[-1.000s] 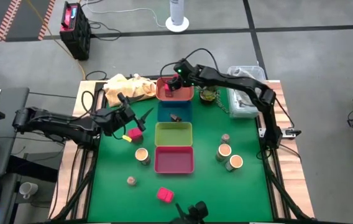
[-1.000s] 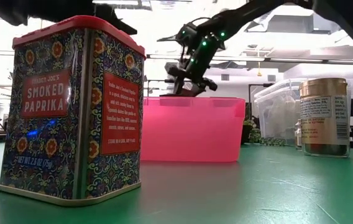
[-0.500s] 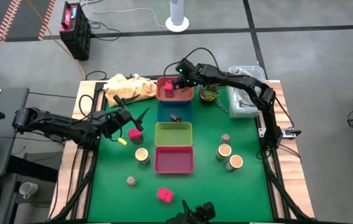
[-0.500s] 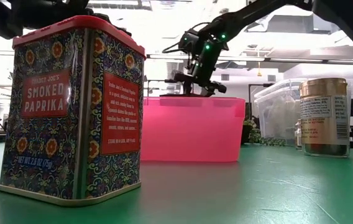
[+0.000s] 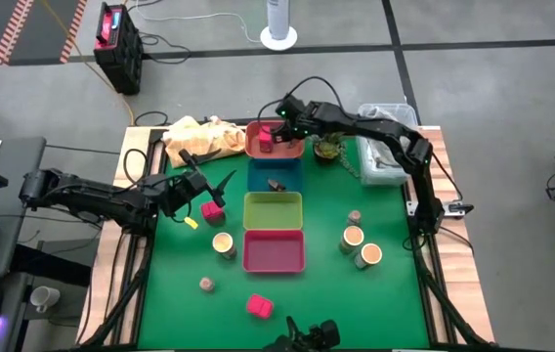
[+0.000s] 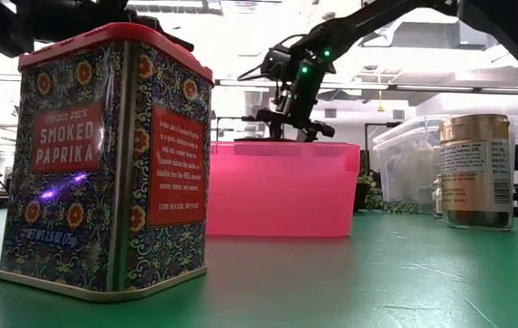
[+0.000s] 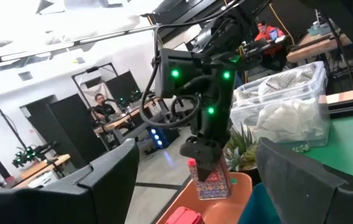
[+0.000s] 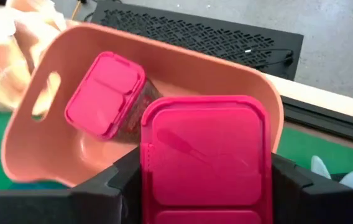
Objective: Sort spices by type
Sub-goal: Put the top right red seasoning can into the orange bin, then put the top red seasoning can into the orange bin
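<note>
The dark piece point(image 5: 277, 184) in the blue tray point(image 5: 261, 177) is too small to identify.

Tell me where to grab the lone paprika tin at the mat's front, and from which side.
Come from above, closing on two opposite flat walls of the paprika tin just under its red lid. It stands upright, square-sided, turned diagonal to the mat's edges, so rotate the wrist onto faces, not corners. The left gripper is open; the right gripper holds another tin at the salmon tray.
</note>
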Controlling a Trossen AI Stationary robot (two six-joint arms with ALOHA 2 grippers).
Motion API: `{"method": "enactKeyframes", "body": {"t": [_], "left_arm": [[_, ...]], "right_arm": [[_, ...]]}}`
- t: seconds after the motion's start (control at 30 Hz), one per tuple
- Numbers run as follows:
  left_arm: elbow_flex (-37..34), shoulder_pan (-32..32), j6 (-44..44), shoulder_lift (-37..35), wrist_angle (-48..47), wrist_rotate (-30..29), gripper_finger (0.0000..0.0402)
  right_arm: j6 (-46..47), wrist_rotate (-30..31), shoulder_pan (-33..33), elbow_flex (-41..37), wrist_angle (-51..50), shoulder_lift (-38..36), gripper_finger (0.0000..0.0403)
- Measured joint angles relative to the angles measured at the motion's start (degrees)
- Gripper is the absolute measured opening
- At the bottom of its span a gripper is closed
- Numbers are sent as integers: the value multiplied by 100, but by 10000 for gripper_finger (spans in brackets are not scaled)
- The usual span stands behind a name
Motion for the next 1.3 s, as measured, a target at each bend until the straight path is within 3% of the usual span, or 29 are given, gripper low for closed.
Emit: {"method": "enactKeyframes", "body": {"t": [0.4, 1.0, 1.3], "left_arm": [[0, 0, -17, 0, -7, 0, 309], [2, 35, 0, 0, -155, 0, 309], [8, 7, 15, -16, -652, -1, 309]], "right_arm": [[-474, -13, 2, 0, -220, 0, 255], [-364, -55, -4, 0, -216, 0, 320], [-1207, -53, 26, 436, -953, -391, 321]]}}
